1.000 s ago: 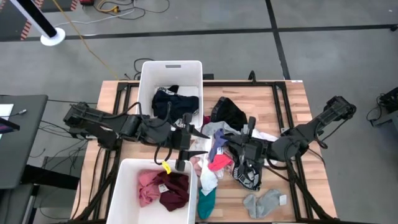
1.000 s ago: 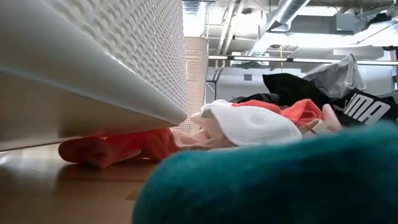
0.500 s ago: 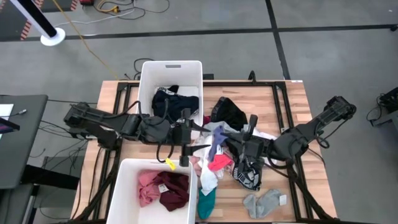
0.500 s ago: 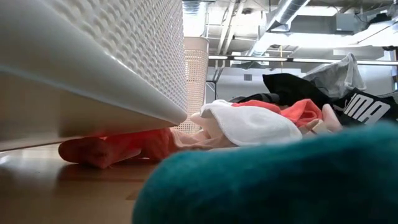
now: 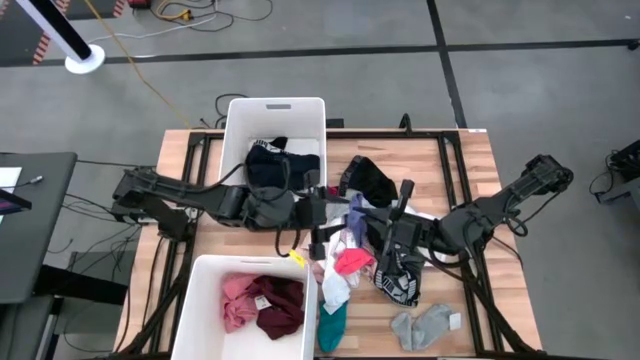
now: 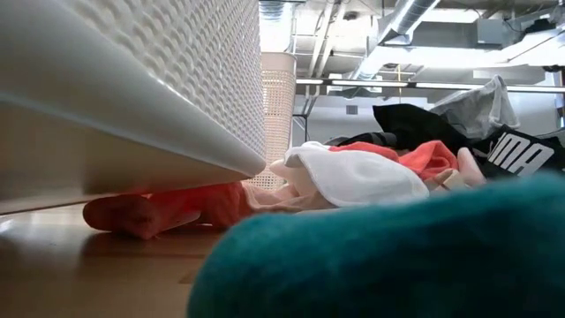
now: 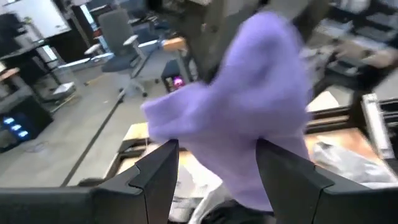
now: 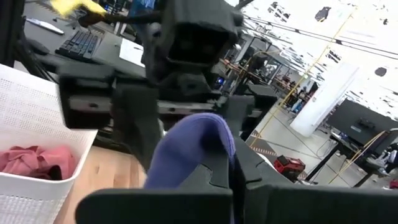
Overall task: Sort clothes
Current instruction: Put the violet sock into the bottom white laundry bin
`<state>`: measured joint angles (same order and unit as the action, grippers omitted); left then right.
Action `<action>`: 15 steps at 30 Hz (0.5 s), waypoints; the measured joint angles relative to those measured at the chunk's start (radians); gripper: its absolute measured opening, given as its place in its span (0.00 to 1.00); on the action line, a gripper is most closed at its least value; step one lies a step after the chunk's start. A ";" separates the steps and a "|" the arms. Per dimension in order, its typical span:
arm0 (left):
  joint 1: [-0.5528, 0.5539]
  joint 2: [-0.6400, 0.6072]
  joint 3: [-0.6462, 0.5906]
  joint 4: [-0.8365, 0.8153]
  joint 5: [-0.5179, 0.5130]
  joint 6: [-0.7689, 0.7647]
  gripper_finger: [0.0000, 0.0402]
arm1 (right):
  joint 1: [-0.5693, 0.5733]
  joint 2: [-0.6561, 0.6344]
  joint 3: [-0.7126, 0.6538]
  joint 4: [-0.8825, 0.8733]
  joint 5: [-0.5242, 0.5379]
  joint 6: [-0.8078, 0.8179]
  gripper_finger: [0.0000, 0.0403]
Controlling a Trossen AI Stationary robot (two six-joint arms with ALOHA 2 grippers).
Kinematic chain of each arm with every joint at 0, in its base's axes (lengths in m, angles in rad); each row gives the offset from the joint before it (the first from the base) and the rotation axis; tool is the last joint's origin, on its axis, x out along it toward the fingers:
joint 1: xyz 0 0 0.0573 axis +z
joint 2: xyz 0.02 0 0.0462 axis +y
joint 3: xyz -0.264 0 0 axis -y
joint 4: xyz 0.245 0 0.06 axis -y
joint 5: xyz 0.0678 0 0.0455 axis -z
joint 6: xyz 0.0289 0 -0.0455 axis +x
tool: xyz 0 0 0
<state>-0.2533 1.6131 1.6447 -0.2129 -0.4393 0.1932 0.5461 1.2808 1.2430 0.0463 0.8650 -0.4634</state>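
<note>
The left gripper (image 5: 335, 212) is gripping a soft lilac fabric garment (image 7: 249, 124) above the pile of mixed clothes (image 5: 365, 250) mid-table; the right gripper (image 5: 400, 240) is closed on the same fabric. Next probably: carrying it to a white plastic bin (image 5: 240, 125).

- Two white bins block the table's left half: one (image 5: 275, 130) at the far edge with dark clothes inside, one (image 5: 250, 305) at the near edge holding pink and maroon pieces.
- The strip between the bins is filled by the left arm, its gripper (image 5: 335, 212) reaching into the middle.
- The right gripper (image 5: 400, 205) meets it there, over the heaped clothes (image 5: 345, 250), so the centre is crowded.
- Bare wood (image 5: 455, 170) lies open at the far right corner.
- A grey sock (image 5: 425, 325) sits near the front right edge.
- From table level, a teal garment (image 6: 397, 261) blocks the lower right of the view.
</note>
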 joint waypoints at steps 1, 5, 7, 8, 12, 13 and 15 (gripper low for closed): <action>0.001 0.000 0.000 0.003 -0.007 -0.001 0.52 | 0.002 0.000 0.000 0.000 0.000 0.002 0.00; 0.007 0.000 0.000 0.030 0.026 0.003 0.52 | 0.010 0.000 0.000 -0.018 0.001 0.003 0.00; 0.001 -0.001 0.000 0.032 0.051 -0.007 0.52 | 0.010 0.000 0.000 -0.029 0.021 0.003 0.00; -0.004 -0.004 0.000 0.028 0.056 -0.013 0.52 | 0.010 0.000 0.000 -0.037 0.034 0.003 0.00; -0.016 -0.011 0.000 0.023 0.063 -0.019 0.52 | 0.009 0.000 -0.001 -0.062 0.074 0.008 0.00; -0.016 -0.011 0.000 0.024 0.063 -0.025 0.52 | 0.008 0.000 -0.001 -0.067 0.077 0.017 0.00; -0.015 -0.010 0.000 0.030 0.064 -0.060 0.52 | 0.004 0.000 -0.001 -0.078 0.080 0.027 0.00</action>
<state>-0.2684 1.6028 1.6447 -0.1825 -0.3752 0.1334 0.5503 1.2812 1.2423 -0.0313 0.9452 -0.4362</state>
